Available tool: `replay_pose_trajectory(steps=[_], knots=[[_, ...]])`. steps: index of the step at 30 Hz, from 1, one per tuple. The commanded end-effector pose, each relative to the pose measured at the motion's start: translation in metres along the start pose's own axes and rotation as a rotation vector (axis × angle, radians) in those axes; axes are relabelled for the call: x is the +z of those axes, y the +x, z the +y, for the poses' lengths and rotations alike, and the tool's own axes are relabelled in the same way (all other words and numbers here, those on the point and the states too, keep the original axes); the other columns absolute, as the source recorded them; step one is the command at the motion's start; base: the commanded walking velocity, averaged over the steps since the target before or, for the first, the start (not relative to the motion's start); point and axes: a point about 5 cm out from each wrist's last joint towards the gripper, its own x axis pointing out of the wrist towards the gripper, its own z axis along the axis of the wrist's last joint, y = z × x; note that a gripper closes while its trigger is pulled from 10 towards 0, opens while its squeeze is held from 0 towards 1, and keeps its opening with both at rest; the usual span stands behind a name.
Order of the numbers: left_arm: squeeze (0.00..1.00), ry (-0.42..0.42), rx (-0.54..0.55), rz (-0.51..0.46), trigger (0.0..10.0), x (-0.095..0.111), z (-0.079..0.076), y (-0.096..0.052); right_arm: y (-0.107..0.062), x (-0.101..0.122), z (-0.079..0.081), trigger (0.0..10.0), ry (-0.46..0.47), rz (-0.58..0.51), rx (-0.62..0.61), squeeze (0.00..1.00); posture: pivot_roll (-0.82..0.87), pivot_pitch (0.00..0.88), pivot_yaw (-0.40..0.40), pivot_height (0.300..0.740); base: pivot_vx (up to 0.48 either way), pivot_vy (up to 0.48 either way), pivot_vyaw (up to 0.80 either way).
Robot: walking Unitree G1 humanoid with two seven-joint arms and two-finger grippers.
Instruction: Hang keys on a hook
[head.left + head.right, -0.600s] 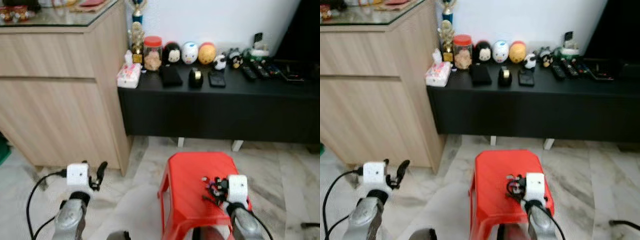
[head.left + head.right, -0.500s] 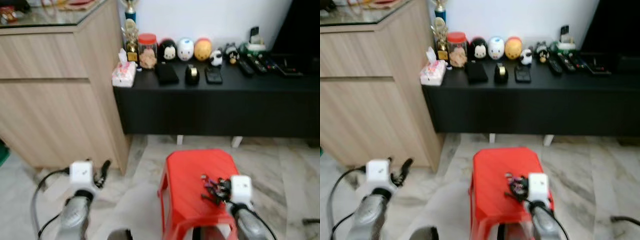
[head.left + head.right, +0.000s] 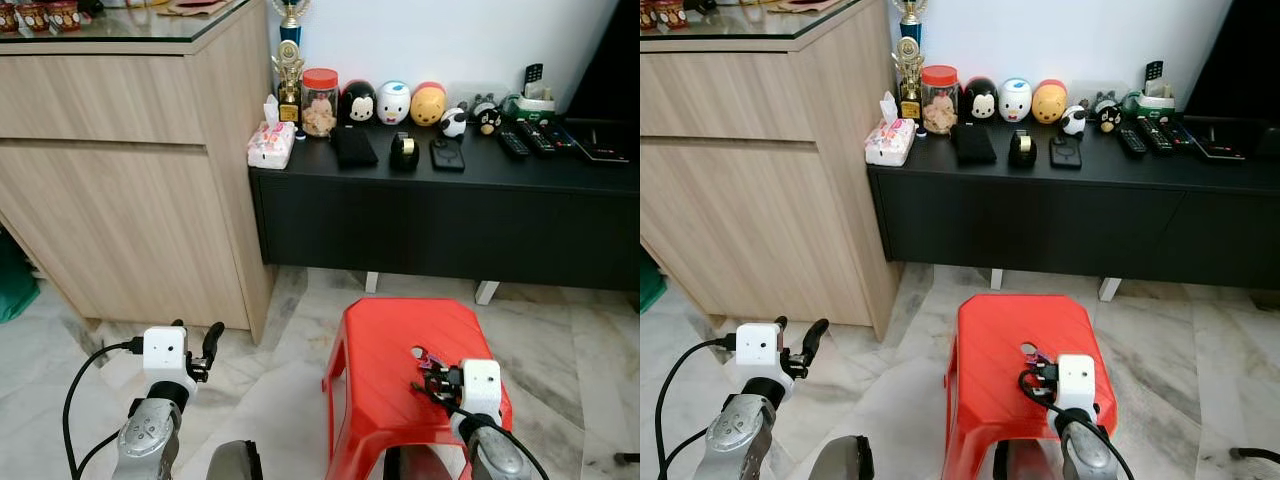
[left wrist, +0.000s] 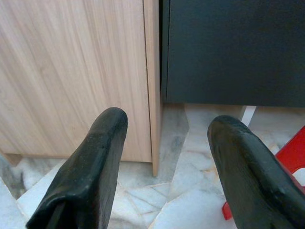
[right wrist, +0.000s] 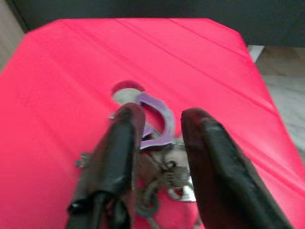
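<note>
The keys lie on top of the red stool, beside the round hole in its seat, and the right gripper is down over them with its two black fingers straddling the bunch. The fingers are set close on either side of the purple carabiner and the ring behind it, but whether they have actually pinched the metal or merely bracket it I cannot tell from the wrist view. The bunch looks light and loose: a stiff clip, a ring and several small hard pieces that will swing and jangle once lifted, and the smooth metal may slide between rubbery pads. The best hold is probably on the ring or the body of the carabiner, leaving its open loop free to drop over a hook; gripping a single key would let the rest dangle and twist. The slick plastic seat gives the keys little to bite on, so a glancing close could push them away or into the hole. The left gripper hangs idle with its fingers spread apart, empty, facing the wooden cabinet and the black desk.
</note>
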Motion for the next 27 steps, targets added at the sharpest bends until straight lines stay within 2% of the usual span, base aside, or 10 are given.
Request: replay_pose_trajectory(steps=[1,17,18,27], knots=[[0.0,0.018,0.001,0.012,10.0,-0.002,0.002,-0.001,-0.003,0.001,-0.006,10.0,0.006,-0.024,-0.015,1.0,0.05,0.0,-0.033,0.586,0.0,0.0,0.0],[0.0,0.018,0.005,0.022,10.0,-0.005,0.002,-0.003,-0.017,-0.013,-0.011,10.0,0.026,-0.033,-0.001,1.0,0.04,0.0,-0.036,0.586,0.0,0.0,0.0],[0.0,0.018,0.003,0.023,10.0,-0.006,0.001,-0.003,-0.017,-0.014,-0.011,10.0,0.034,-0.02,0.002,0.0,0.04,0.0,-0.036,0.586,0.0,0.0,0.0],[0.0,0.023,0.004,0.024,10.0,-0.006,0.002,-0.003,-0.015,-0.019,-0.004,10.0,0.032,0.041,0.043,0.0,0.04,0.0,-0.032,0.586,0.0,0.0,0.0]])
